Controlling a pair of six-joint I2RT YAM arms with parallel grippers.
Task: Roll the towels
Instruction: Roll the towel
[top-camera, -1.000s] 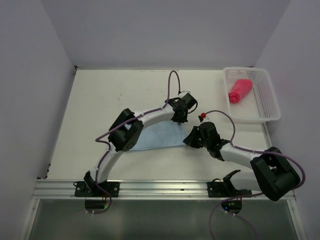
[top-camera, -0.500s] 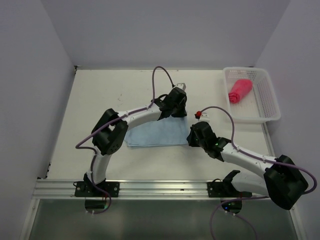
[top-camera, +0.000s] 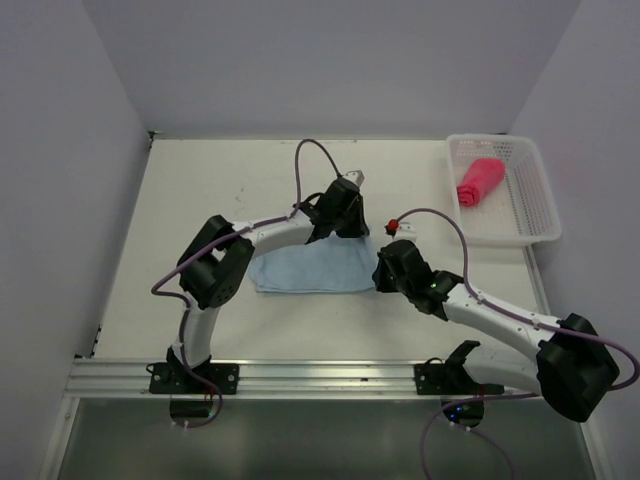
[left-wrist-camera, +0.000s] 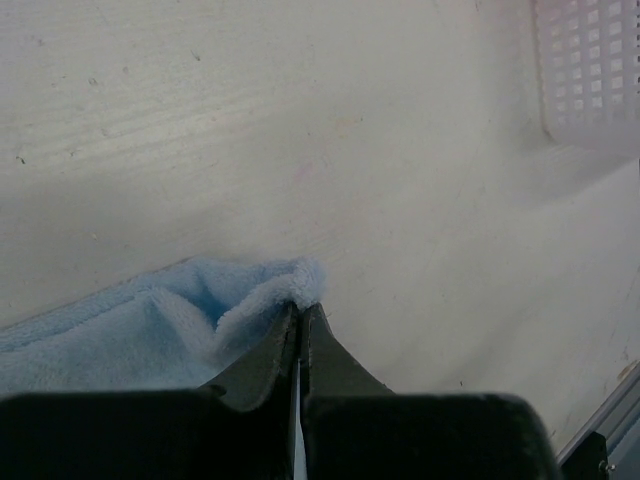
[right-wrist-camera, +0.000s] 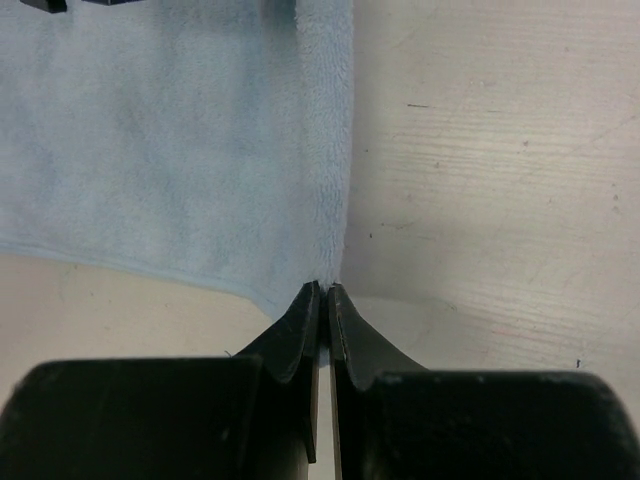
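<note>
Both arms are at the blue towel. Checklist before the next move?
1. Left gripper jaws shut on blue towel's far right corner: ok.
2. Right gripper jaws shut on its near right corner: ok.
3. Towel's right edge lifted, not yet rolled: ok.
4. Towel's far edge smooth: cannot tell, left arm covers it.
5. Red towel rolled in basket, out of the way: ok.
</note>
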